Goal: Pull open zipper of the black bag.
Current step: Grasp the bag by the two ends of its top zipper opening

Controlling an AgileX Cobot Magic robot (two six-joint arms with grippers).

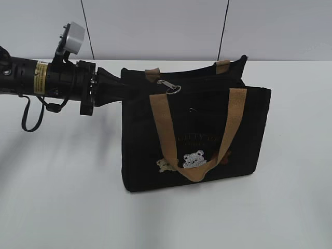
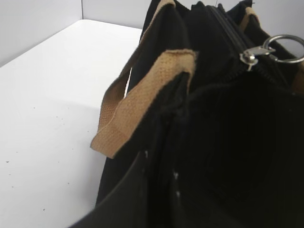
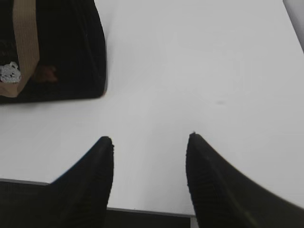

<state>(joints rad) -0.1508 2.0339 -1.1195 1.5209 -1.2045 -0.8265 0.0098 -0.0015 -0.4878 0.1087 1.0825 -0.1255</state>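
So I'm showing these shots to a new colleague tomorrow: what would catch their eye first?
The black bag standing upright mid-table, with tan handles and a white bear patch low on its front. Next, the left gripper reaching in from the left and pressed against the bag's top left corner, near the zipper with its silver pull and ring. The right gripper hangs open over bare table, off the bag's right side.

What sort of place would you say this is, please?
Probably a lab test bench: a bare white table, plain white panelled wall, and a black robot arm reaching to a boxy black fabric bag.
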